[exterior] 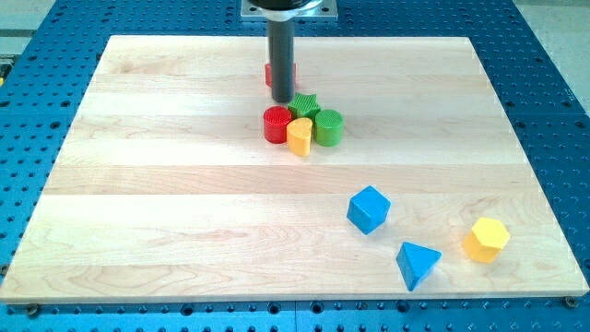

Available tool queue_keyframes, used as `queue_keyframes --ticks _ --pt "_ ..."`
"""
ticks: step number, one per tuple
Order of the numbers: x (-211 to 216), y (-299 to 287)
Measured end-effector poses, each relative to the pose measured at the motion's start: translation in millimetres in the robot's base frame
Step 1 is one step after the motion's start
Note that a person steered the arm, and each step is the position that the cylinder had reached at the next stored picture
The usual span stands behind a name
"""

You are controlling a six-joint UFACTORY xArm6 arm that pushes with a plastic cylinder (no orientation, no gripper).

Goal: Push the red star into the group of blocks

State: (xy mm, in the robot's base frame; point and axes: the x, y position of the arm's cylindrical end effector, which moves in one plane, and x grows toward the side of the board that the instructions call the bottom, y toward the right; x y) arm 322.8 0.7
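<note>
The red star (269, 76) lies near the view's top centre, mostly hidden behind my dark rod; only slivers show on either side. My tip (281, 99) sits just below the red star, between it and the group of blocks. The group lies right below the tip: a red cylinder (276, 124), a green star (304, 104), a green cylinder (328, 127) and a yellow rounded block (300, 136), all touching or nearly so. The tip is close to the red cylinder and the green star; I cannot tell whether it touches them.
A blue cube (369, 209), a blue triangular block (418, 264) and a yellow hexagonal block (486, 239) lie apart at the view's bottom right. The wooden board (166, 203) rests on a blue perforated table.
</note>
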Motion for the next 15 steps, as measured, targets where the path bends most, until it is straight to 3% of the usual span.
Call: queue_keyframes --ticks 1,2,3,5,6,8,10,11,12,14,15 --pt "-28 43" --pt "-50 10" --pt "-27 -79" --pt "-13 -134" --pt "57 -107" --pt "105 -158" --pt "131 -105" --pt "138 -127" --pt "120 -158" --pt "115 -102" --pt "115 -103"
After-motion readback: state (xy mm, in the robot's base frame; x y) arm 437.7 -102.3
